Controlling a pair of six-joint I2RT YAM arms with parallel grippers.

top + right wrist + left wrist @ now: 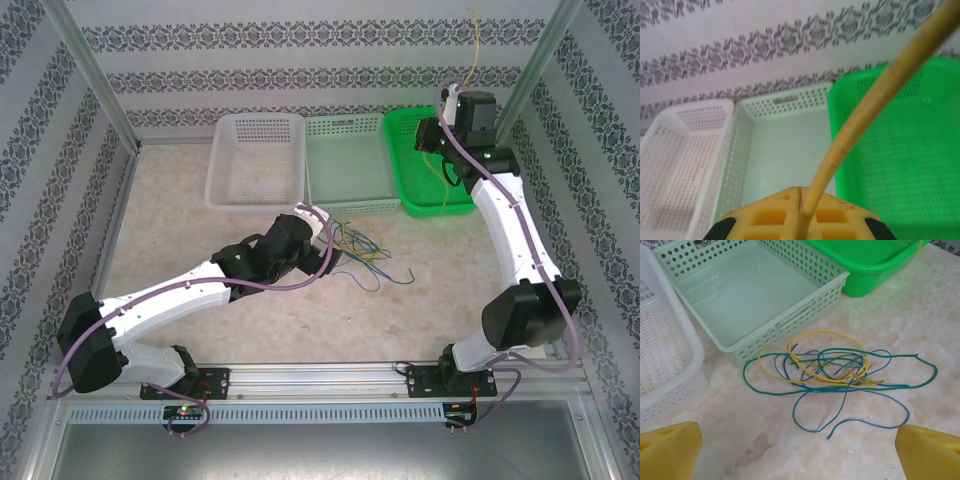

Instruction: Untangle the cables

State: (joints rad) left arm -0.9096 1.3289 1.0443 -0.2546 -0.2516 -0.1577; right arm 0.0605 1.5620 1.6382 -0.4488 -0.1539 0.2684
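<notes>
Cables (362,250) lie in a loose tangle near the middle of the desk (180,250), just in front of the pale green basket (345,125) that stands at the far edge. In the left wrist view the tangle (835,372) is made of yellow, blue and dark green strands crossing one another. A green strand (765,390) forms the widest loop, and a blue strand (810,427) trails toward the near side. The strands nearest the pale green basket (790,325) lie just beside its wall.

The left gripper (325,235) is held well above the desk beside the cables, on their left. Its jaws are spread wide and nothing is between them; its yellow fingertips (670,452) show at the bottom corners of its own view.

The right gripper (447,100) is raised over the bright green basket (395,160) at the far right corner. It is clenched on a separate yellow cable (860,125), pinched between its pads (770,215) and rising away from them. A white basket (215,170) stands left of the pale green one.
</notes>
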